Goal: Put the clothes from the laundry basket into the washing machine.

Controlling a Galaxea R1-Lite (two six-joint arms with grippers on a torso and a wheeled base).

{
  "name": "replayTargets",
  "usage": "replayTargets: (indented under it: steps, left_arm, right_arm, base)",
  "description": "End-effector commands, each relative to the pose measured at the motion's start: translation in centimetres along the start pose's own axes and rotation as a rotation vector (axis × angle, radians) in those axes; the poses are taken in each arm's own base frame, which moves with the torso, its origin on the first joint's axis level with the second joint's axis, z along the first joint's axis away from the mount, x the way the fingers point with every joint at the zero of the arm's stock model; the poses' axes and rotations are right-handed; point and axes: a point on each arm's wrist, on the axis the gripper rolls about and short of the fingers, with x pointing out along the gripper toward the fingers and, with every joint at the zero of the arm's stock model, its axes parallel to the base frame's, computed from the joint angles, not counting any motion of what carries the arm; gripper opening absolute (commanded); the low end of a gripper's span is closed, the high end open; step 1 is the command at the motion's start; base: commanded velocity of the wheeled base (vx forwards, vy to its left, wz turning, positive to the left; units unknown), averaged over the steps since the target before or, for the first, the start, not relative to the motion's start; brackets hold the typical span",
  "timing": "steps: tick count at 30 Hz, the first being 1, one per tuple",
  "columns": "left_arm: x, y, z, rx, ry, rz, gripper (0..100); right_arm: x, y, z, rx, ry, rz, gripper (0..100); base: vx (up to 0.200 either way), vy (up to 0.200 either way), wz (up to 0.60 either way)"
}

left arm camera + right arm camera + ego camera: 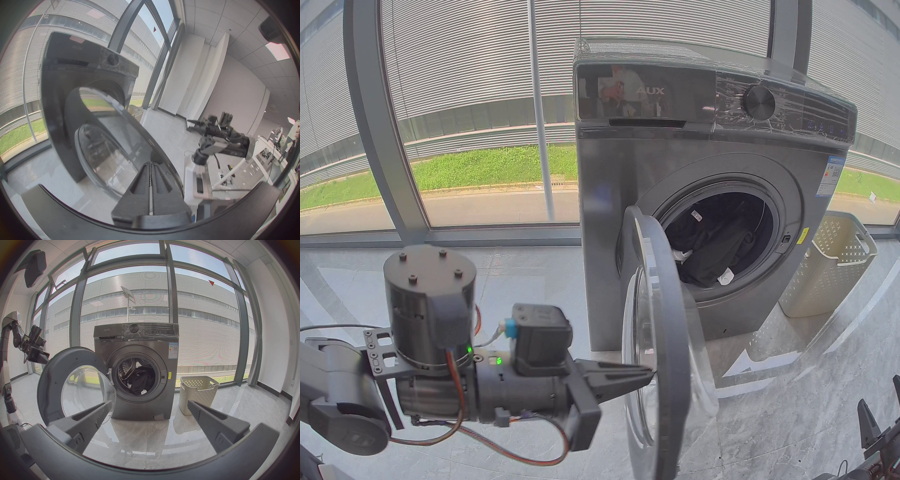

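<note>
Left end effector, fingers pressed together, meets the swung-out door at its rim; clothes lie inside the washing machine, laundry basket beside it on the marble floor. Left wrist view: fingers closed against the door. Right wrist view: right end effector spread wide, facing the machine.

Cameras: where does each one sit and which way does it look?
Head view: on the head, looking down at the washing machine, its open door and the left gripper.
Left wrist view: on the left wrist, looking past the shut left gripper at the door.
Right wrist view: on the right wrist, facing the machine through the open right gripper.
Shared: head and right wrist views show clothes inside the machine and the laundry basket.
</note>
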Motion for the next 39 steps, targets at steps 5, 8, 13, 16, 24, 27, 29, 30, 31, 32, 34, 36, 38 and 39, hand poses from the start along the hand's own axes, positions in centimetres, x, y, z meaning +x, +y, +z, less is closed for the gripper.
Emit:
replayTargets:
  steps: [5,8,13,16,24,27,29,30,31,32,34,36,38,39]
  left_arm:
    - [6.3,-2.2,2.1,-0.016,-0.181,-0.129,0]
    - [5.6,-1.9,1.6,-0.077,-0.180,-0.083,0]
    - [3.3,-0.4,3.3,-0.085,-0.258,0.005,0]
    - [1.1,-0.7,4.9,-0.064,-0.329,0.017,0]
    - [-9.7,0.6,3.5,-0.085,-0.434,0.334,0]
    - [-15.1,1.9,-0.2,-0.133,-0.442,0.588,0]
    - [-17.1,2.1,-1.3,-0.145,-0.465,0.683,0]
    - [-19.3,1.7,-1.9,-0.155,-0.510,0.760,0]
    - [-20.4,1.3,-2.1,-0.158,-0.540,0.795,0]
    - [-21.1,1.0,-2.2,-0.164,-0.565,0.822,0]
    - [-21.8,0.7,-2.6,-0.186,-0.590,0.864,0]
    - [-21.9,0.3,-3.1,-0.186,-0.598,0.879,0]
    - [-21.9,0.0,-3.4,-0.186,-0.600,0.880,0]
    - [-21.9,0.0,-3.5,-0.194,-0.599,0.882,0]
  right_arm:
    - [0.0,0.0,-0.5,0.000,0.004,0.000,100]
    - [0.0,0.0,-0.5,0.000,0.004,0.000,100]
    - [0.0,0.0,-0.5,0.003,0.004,0.000,100]
    - [0.0,0.0,-0.5,0.003,0.004,0.000,100]
    - [0.0,0.0,-0.5,0.002,0.003,0.000,100]
    - [0.0,0.0,-0.5,-0.001,0.001,0.000,0]
    - [0.0,0.0,-0.5,-0.009,-0.002,0.002,0]
    - [-0.2,0.0,1.1,-0.002,-0.080,0.011,0]
    - [-0.6,0.0,3.8,0.008,-0.181,0.017,0]
    - [-0.4,-0.1,7.1,0.031,-0.235,0.036,0]
    - [0.7,-0.2,13.2,0.101,-0.301,0.120,0]
    - [1.4,-0.2,18.9,0.121,-0.365,0.237,0]
    - [2.6,0.1,21.2,0.103,-0.367,0.321,0]
    - [4.8,0.9,23.3,0.041,-0.346,0.426,0]
  base:
    - [0.000,0.000,0.00]
    - [0.000,0.000,0.00]
    - [0.000,0.000,0.00]
    - [0.000,0.000,0.00]
    - [0.000,0.000,0.00]
    - [0.000,0.000,0.00]
    - [0.000,0.000,0.00]
    - [0.000,0.000,0.00]
    - [0.000,0.000,0.00]
    - [0.000,0.000,0.00]
    - [0.000,0.000,0.00]
    - [0.000,0.000,0.00]
    - [0.000,0.000,0.00]
    - [0.000,0.000,0.00]
